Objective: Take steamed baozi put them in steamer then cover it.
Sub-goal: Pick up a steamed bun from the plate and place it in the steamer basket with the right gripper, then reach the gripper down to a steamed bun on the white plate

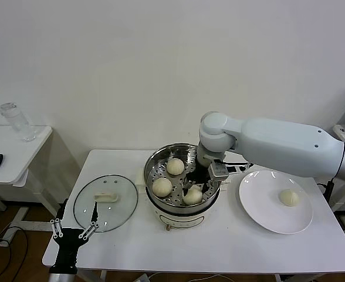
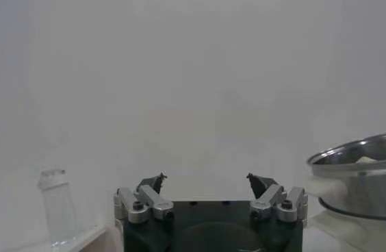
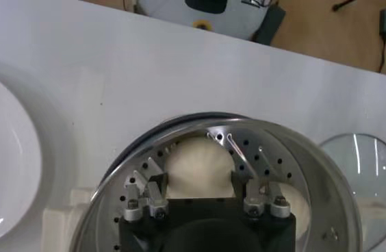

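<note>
Risk: the bun (image 1: 192,195) under the right gripper (image 1: 197,187) could stick to a finger and lift out, or roll against its neighbours, if the pull-out is crooked.
Right claw: inside the steamer (image 1: 155,158), jaws straddling that bun; gripping or just released, I cannot tell.
Buns: three in the steamer, one on the plate (image 1: 260,205).
Left claw (image 1: 74,229): parked wide open, empty, by the lid (image 1: 105,202).
</note>
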Robot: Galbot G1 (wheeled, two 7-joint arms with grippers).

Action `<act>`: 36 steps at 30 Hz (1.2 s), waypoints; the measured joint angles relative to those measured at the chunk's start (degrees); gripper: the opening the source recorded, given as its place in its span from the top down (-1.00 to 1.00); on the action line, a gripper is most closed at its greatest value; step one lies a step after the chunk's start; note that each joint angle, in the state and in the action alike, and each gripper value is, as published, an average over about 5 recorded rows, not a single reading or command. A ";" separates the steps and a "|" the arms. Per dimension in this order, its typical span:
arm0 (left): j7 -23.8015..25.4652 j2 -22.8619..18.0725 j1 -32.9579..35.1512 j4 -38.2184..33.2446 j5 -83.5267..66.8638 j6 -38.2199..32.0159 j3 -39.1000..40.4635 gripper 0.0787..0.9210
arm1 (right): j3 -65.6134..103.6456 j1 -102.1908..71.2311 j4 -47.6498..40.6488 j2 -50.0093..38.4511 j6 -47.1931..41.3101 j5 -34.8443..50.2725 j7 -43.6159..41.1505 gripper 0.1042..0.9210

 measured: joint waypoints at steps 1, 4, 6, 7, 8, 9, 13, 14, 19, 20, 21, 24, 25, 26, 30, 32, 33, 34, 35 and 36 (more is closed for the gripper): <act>0.00 0.00 0.00 0.00 0.00 -0.01 -0.04 -0.77 | 0.05 -0.14 -0.03 0.09 0.10 -0.20 0.10 -0.55; -0.01 0.01 -0.04 -0.01 -0.03 -0.03 -0.15 -0.77 | 0.28 -0.57 -0.11 0.30 0.29 -0.80 0.45 -0.70; -0.01 0.00 -0.10 -0.01 -0.05 -0.03 -0.18 -0.77 | 0.56 -0.86 -0.21 0.33 0.33 -1.07 0.60 -0.75; -0.01 -0.02 -0.13 -0.01 -0.06 -0.03 -0.19 -0.77 | 0.73 -0.98 -0.27 0.30 0.34 -1.15 0.65 -0.75; -0.01 -0.04 -0.15 0.00 -0.06 -0.03 -0.19 -0.77 | 0.92 -1.07 -0.34 0.26 0.34 -1.19 0.68 -0.76; -0.01 -0.07 -0.16 0.01 -0.07 -0.03 -0.19 -0.77 | 1.14 -1.15 -0.38 0.19 0.34 -1.22 0.70 -0.76; -0.02 -0.13 -0.21 0.09 -0.07 -0.01 -0.20 -0.77 | 2.57 -1.35 -0.62 -0.47 0.22 -1.06 0.66 -0.76; -0.02 -0.14 -0.23 0.11 -0.07 0.00 -0.20 -0.77 | 3.18 -1.42 -0.74 -0.77 0.04 -0.84 0.56 -0.76; -0.02 -0.04 -0.48 0.25 -0.08 0.04 -0.05 -0.77 | 7.92 -1.49 -2.12 -3.33 -2.89 2.12 -0.60 -0.76; -0.02 0.00 -0.53 0.25 -0.08 0.05 0.00 -0.77 | 8.96 -1.34 -2.63 -4.07 -3.90 3.04 -0.93 -0.76; -0.02 0.04 -0.57 0.25 -0.08 0.06 0.04 -0.77 | 9.90 -1.14 -3.21 -4.90 -5.06 4.10 -1.25 -0.76; -0.02 0.18 -0.68 0.20 -0.08 0.08 0.09 -0.77 | 12.01 -0.39 -5.50 -7.84 -9.53 8.01 -2.17 -0.76; -0.02 0.23 -0.70 0.18 -0.08 0.08 0.10 -0.77 | 12.55 -0.19 -6.43 -8.94 -11.30 9.50 -2.47 -0.76; -0.02 0.28 -0.72 0.17 -0.08 0.08 0.12 -0.77 | 13.05 -0.06 -7.44 -10.07 -13.15 10.96 -2.78 -0.76; -0.01 0.44 -0.96 0.15 -0.08 0.10 0.29 -0.77 | 15.21 -0.60 -12.36 -14.89 -20.95 15.68 -4.01 -0.76; -0.01 0.48 -1.06 0.13 -0.08 0.15 0.39 -0.77 | 16.27 -1.60 -15.05 -17.18 -24.43 17.20 -4.43 -0.76; -0.01 0.50 -1.08 0.11 -0.08 0.20 0.43 -0.77 | 16.83 -2.27 -16.39 -18.23 -25.96 17.77 -4.60 -0.76; -0.02 0.51 -1.09 0.09 -0.08 0.25 0.44 -0.77 | 17.43 -3.02 -17.69 -19.17 -27.34 18.20 -4.74 -0.76; -0.03 0.52 -1.09 0.05 -0.08 0.30 0.43 -0.77 | 18.07 -3.87 -18.99 -20.03 -28.61 18.50 -4.88 -0.76; -0.04 0.53 -1.07 0.00 -0.07 0.34 0.40 -0.77 | 18.73 -4.79 -20.26 -20.79 -29.75 18.69 -5.02 -0.76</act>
